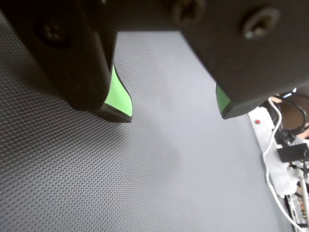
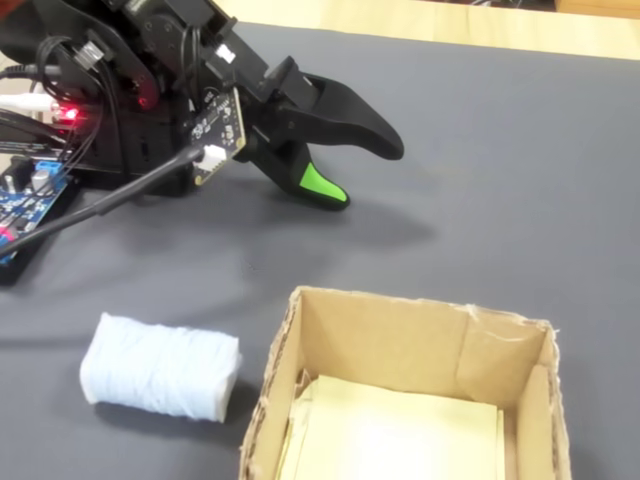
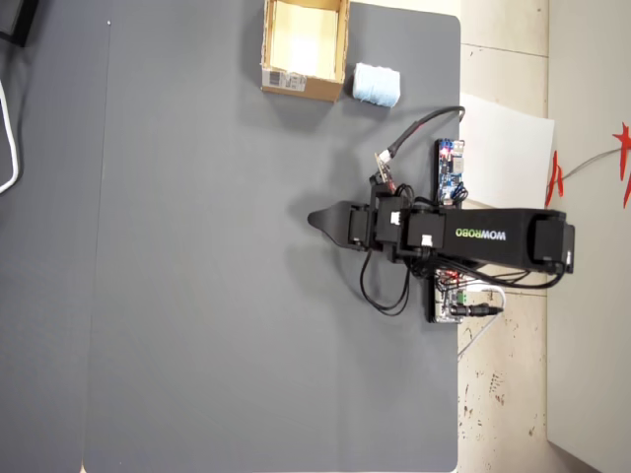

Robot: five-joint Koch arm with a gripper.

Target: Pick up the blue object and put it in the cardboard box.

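Observation:
The blue object (image 2: 160, 367) is a pale light-blue roll lying on the dark mat just left of the cardboard box (image 2: 400, 335) in the fixed view. In the overhead view the blue object (image 3: 376, 85) lies right of the cardboard box (image 3: 301, 84) at the top edge. My gripper (image 2: 365, 175) hovers low over the mat, well away from both, black jaws with green pads spread apart. The wrist view shows the gripper (image 1: 174, 113) open, with only bare mat between its fingers. From above, the gripper (image 3: 314, 219) points left near the mat's middle.
A blue circuit board (image 3: 451, 169) and cables sit beside the arm's base at the mat's right edge. A white power strip (image 1: 270, 145) with cords lies beyond the mat in the wrist view. White paper (image 3: 508, 158) lies off the mat.

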